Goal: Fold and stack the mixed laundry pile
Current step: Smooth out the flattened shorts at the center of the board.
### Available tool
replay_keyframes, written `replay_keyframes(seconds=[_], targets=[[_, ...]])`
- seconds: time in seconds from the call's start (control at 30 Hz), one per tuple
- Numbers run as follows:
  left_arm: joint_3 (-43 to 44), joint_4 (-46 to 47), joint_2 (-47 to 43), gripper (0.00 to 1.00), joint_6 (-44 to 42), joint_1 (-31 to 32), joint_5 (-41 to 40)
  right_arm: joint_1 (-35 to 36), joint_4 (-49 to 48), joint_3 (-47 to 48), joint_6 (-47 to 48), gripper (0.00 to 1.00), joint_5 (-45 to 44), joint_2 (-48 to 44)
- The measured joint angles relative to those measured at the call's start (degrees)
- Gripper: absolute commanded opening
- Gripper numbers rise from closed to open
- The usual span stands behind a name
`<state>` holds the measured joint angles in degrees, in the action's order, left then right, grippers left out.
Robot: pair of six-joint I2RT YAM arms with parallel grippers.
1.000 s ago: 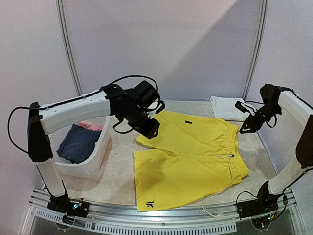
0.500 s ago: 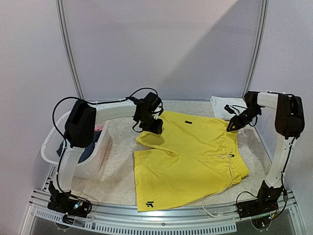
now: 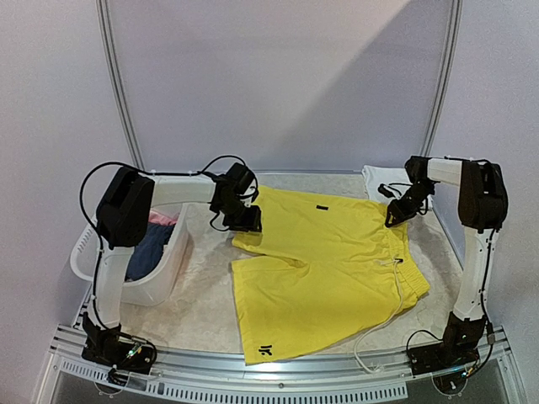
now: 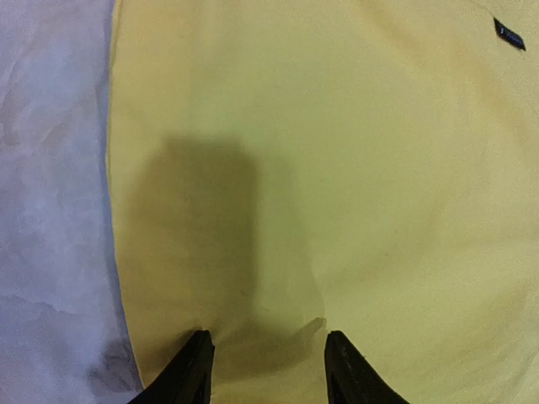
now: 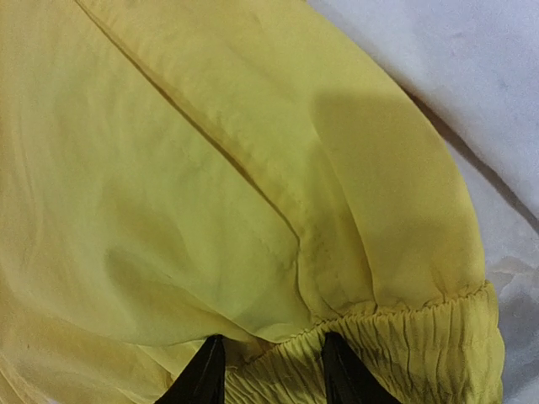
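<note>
The bright yellow shorts (image 3: 328, 261) lie spread flat on the table, waistband to the right. My left gripper (image 3: 244, 220) rests on the far leg's left edge. In the left wrist view its jaws (image 4: 268, 341) stand open on the yellow cloth (image 4: 337, 168), with a slight ridge of fabric between the tips. My right gripper (image 3: 396, 215) sits at the far corner of the waistband. In the right wrist view its jaws (image 5: 271, 341) are apart, straddling the gathered elastic (image 5: 404, 337). A folded white T-shirt (image 3: 392, 181) lies at the back right.
A white slotted basket (image 3: 160, 282) stands at the left, holding a dark navy piece (image 3: 152, 248) and a pink piece (image 3: 162, 218). The shorts' white drawstring (image 3: 383, 324) trails toward the front edge. A small black tag (image 3: 322, 208) marks the far leg.
Both arms have swung down from above onto the shorts. The left gripper has come down onto the far leg's edge, and that leg's left edge lies about where it was.
</note>
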<state>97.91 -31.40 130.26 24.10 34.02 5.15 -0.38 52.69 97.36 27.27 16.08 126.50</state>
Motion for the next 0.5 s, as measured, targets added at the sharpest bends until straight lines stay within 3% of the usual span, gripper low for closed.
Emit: replay_keyframes(seconds=[0.33, 0.5], targets=[[1.01, -2.99, -0.46, 0.47, -0.35, -4.81, -0.26, 4.76, 1.60, 5.29, -3.56, 0.41, -2.49, 2.38], [8.52, -6.97, -0.04, 0.47, -1.84, -6.27, -0.17, 4.72, 2.99, 5.64, -5.18, 0.43, -2.16, 2.19]])
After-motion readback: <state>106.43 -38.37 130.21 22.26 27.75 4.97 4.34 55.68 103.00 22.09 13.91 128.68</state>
